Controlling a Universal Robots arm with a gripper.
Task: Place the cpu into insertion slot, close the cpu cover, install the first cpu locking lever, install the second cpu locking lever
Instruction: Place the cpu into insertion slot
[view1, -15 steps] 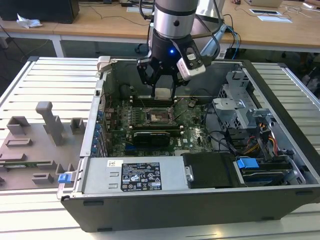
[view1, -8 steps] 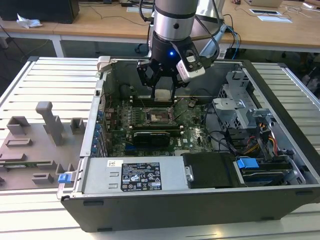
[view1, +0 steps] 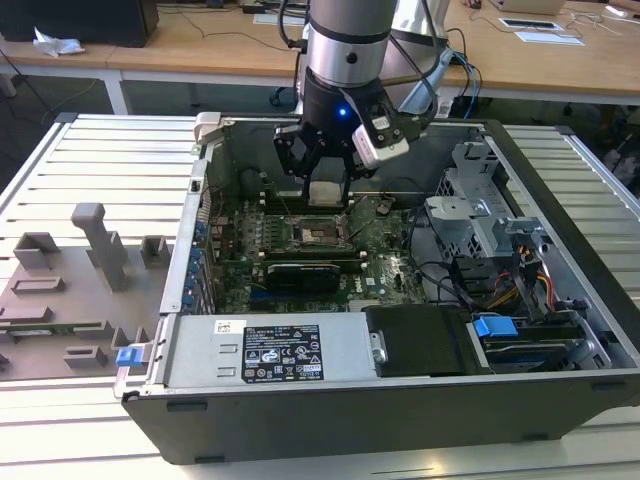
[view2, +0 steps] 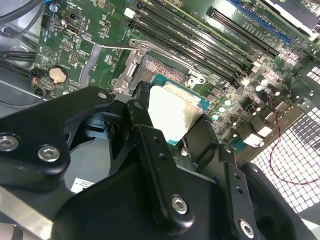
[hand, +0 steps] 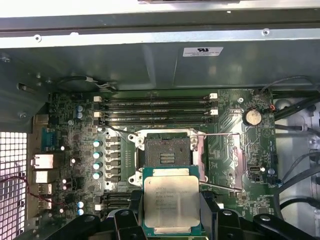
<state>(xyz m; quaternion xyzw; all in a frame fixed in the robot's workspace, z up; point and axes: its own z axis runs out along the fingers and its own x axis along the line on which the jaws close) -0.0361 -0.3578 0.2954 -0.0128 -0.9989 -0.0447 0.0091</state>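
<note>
My gripper (view1: 326, 182) is shut on the cpu (view1: 327, 191), a flat square chip with a silvery top, and holds it by two opposite edges. In both wrist views the cpu (hand: 171, 199) (view2: 176, 111) hangs level above the green motherboard (hand: 75, 150), just short of the insertion slot (hand: 167, 151) (view2: 159, 69). Black fingers (hand: 208, 210) flank the chip. The insertion slot (view1: 318, 235) lies uncovered, its dark pin field showing. A pale metal strip (hand: 165, 133) on the slot's side toward the round battery looks like the cpu cover swung open. Thin lever wires (hand: 220, 134) stand out beside the socket.
The motherboard sits deep in an open computer case (view1: 205, 190) with tall metal walls. Long memory slots (hand: 155, 111) run beside the socket. A drive cage (view1: 470, 215), cables (view1: 520, 270) and a power supply (view1: 270, 350) crowd the exterior view's right and front. A grey fixture plate (view1: 70, 290) lies left.
</note>
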